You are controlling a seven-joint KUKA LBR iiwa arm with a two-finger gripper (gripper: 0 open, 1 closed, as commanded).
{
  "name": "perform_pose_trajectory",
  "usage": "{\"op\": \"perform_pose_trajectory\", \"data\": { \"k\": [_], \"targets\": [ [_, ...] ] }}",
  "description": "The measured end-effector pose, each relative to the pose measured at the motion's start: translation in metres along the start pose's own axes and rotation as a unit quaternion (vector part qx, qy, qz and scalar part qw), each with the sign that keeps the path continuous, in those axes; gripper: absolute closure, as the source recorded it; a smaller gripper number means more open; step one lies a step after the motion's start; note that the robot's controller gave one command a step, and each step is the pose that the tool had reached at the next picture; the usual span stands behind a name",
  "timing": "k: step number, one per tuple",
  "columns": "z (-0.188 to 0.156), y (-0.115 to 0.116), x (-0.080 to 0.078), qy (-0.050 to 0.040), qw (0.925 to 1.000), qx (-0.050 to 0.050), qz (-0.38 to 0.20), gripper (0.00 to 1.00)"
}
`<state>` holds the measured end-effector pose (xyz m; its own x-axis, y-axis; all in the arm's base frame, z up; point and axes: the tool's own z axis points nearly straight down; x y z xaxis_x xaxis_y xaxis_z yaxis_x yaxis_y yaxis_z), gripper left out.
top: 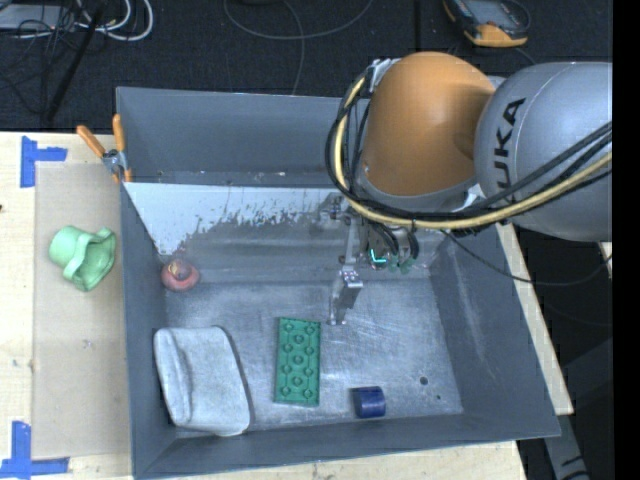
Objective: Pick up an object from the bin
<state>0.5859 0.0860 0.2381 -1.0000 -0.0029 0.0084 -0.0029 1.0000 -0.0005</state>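
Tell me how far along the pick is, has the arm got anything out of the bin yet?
Early on. Done: the gripper is down inside the bin, by the far end of the green studded plate. In hand: nothing visible. Left: grasping and lifting; the plate, grey folded cloth, small blue block and pink round piece all lie on the floor.

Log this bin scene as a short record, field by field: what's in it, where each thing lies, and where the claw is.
bin: grey metal, few loose things
claw: near the bin's middle, over bare floor
nearest thing: green studded plate, lying flat, just below-left of the claw in the view
cloth: grey folded cloth, lower left corner
blue piece: small blue block, right of the plate, near the lower wall
pink piece: small pinkish round thing, by the left wall
task state: all four things lie on the floor, none lifted
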Motion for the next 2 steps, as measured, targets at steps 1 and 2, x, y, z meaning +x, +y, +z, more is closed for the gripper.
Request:
{"op": "perform_pose_trajectory", "data": {
  "k": [1,2],
  "targets": [
    [0.1539,0.0084,0.0526,-0.0052,0.9972,0.000,-0.074,0.00],
    [0.1486,0.0084,0.0497,-0.0081,0.9974,-0.001,-0.072,1.00]
  ]
}}
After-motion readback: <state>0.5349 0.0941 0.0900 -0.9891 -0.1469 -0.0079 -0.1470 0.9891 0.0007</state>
